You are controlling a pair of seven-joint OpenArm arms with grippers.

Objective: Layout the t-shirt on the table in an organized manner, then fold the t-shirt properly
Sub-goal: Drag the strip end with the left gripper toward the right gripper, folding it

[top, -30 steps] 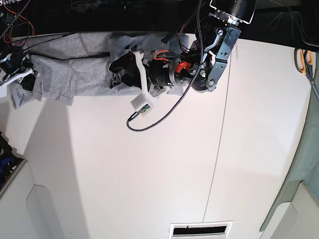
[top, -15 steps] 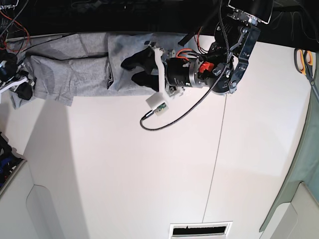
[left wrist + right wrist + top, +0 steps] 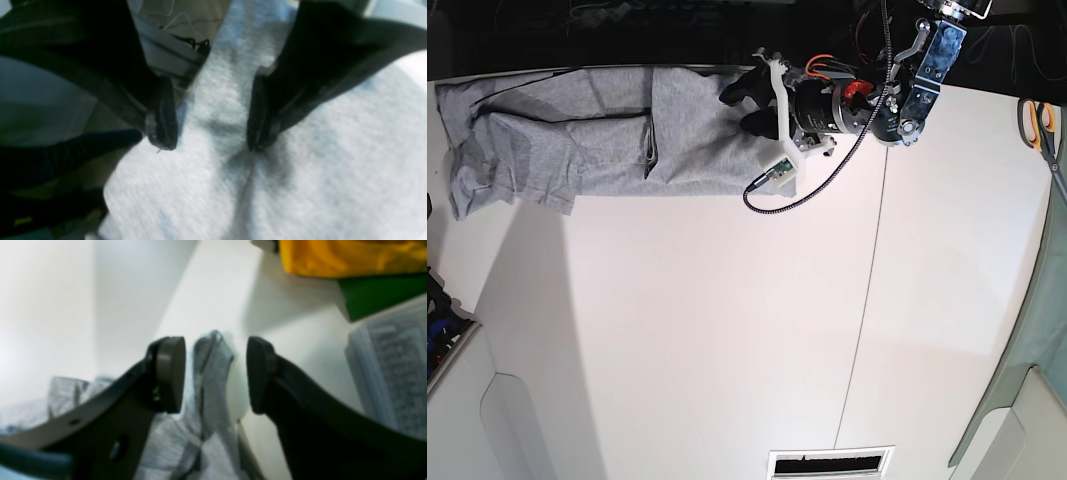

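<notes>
Your shirt [image 3: 692,130] is lying bunched in a long band along the far side of the white table [image 3: 707,330], its one end reaching the left of the base view and its other end running under your left arm [image 3: 907,90]. Your left gripper [image 3: 755,103] is hovering over that end with its fingers spread apart, and in its wrist view grey cloth is filling the space between and below them, creasing near one fingertip. Your right gripper [image 3: 216,375] is standing unclenched, gripping nothing, with a narrow folded tip of the shirt showing between its two fingers in the wrist view. Beyond it, a yellow-orange item [image 3: 350,258] is resting over something green [image 3: 377,295], and a grey ribbed object [image 3: 397,353] is sitting beside them. Scissors [image 3: 1039,130] with orange-and-black handles are lying at the right edge of the base view.
</notes>
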